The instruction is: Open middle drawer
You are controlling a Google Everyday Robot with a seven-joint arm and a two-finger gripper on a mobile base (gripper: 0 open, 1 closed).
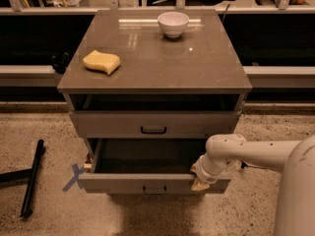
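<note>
The middle drawer [123,182], grey-beige with a small black bar handle [154,189], stands pulled out toward me, its dark inside showing and empty. Above it the uppermost drawer [108,124] is closed. The lowest drawer is hidden beneath the open one. My gripper [199,181] sits at the top edge of the open drawer's front, right of the handle, at the end of my white arm [256,154] coming in from the right.
On the cabinet top [197,68] lie a yellow sponge [101,62] at the left and a white bowl [173,23] at the back. A black bar [32,178] and blue tape cross [74,176] are on the speckled floor to the left.
</note>
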